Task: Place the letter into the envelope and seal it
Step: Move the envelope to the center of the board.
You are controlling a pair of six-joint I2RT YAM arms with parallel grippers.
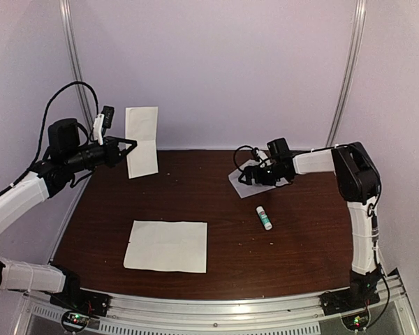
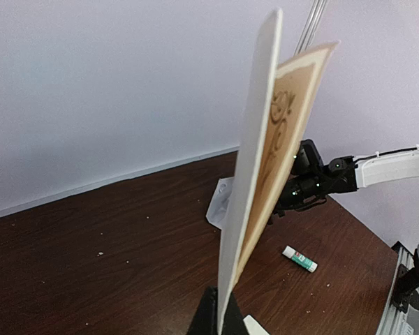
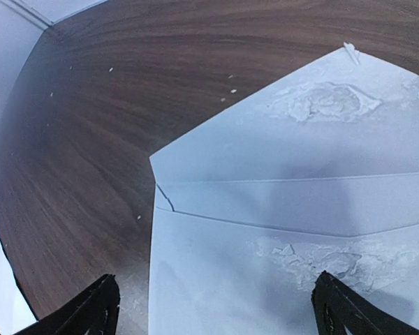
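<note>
From the top external camera you see your left gripper [image 1: 129, 145] at the upper left pinching the letter [image 1: 142, 139], which stands upright in the air above the far left corner of the table [image 1: 300, 258]. At centre right your right gripper [image 1: 250, 176] sits low over the envelope [image 1: 239, 183], which lies flat on the wood, well apart from the letter. A glue stick [image 1: 264, 217] lies just below the envelope. A flat white sheet [image 1: 166, 246] rests at lower centre.

Only your left wrist camera shows the letter [image 2: 248, 174] edge-on. Its two layers gape slightly, and the inner face is tan with a dark ornament. The black fingers [image 2: 206, 317] are pressed together on its bottom edge. Behind the letter you see part of the envelope [image 2: 220, 202], the right arm [image 2: 391, 167] and the glue stick [image 2: 299, 258].

Your right wrist camera alone shows the envelope [image 3: 286, 209] up close. Its pointed flap is open towards the upper right, with rough, torn-looking patches on both flap and body. The right gripper [image 3: 216, 310] has its fingertips [image 3: 91, 310] spread wide in the lower corners, holding nothing.
</note>
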